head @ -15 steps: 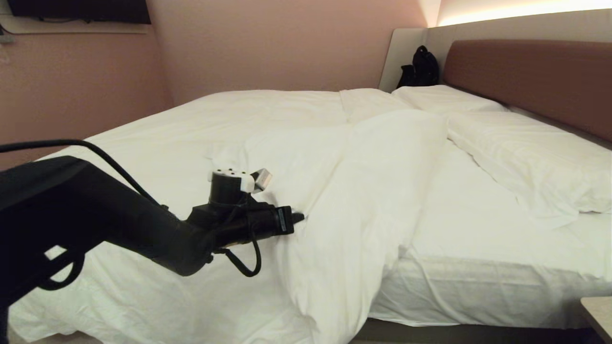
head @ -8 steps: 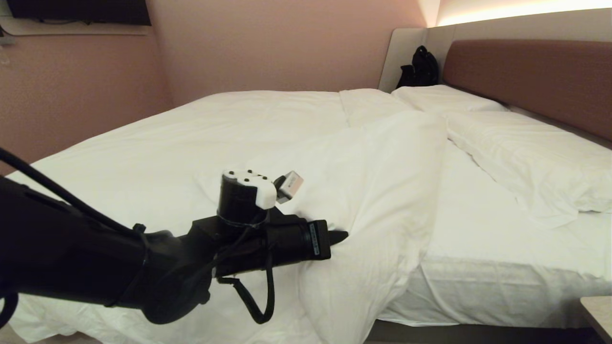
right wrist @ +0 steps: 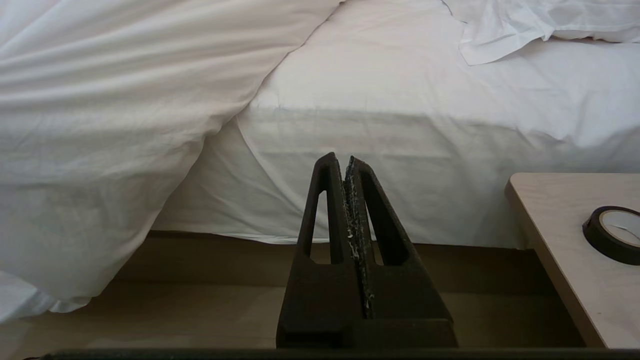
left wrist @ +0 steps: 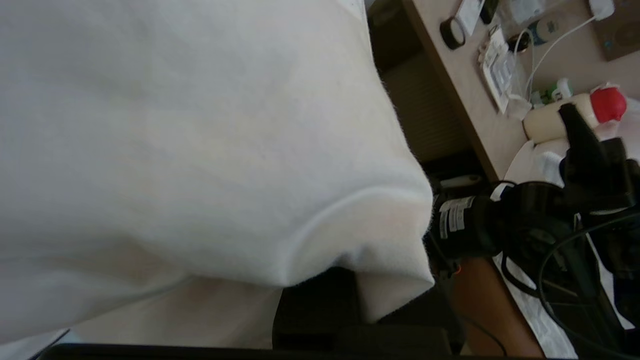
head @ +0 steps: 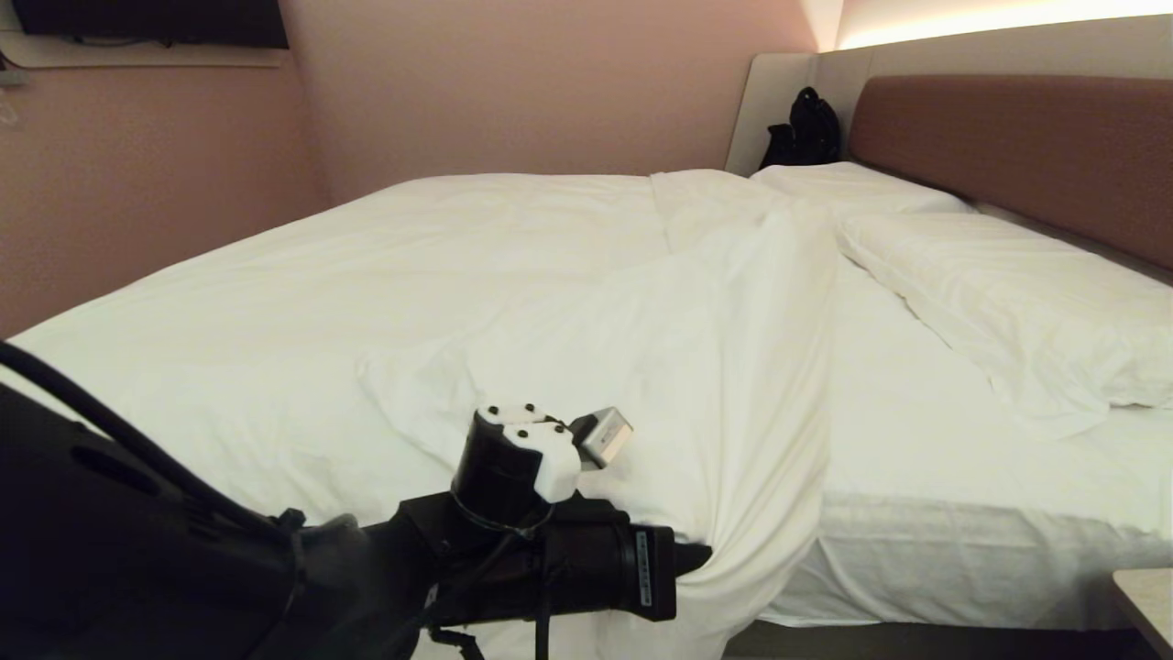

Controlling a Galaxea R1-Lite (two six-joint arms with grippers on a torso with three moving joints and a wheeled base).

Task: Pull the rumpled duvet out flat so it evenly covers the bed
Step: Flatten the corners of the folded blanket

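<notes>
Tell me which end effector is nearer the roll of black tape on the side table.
Right. The right end effector hangs shut below the mattress edge, beside the tape. The left end effector grips the duvet farther off.

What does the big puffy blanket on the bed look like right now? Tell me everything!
The duvet is white, thick and soft, with gentle wrinkles. It covers the foot part of the bed, but the sheet near the pillows is bare. Its edge is bunched into a fold that hangs over the bed's near side. The left pincer is shut on that fold.
</notes>
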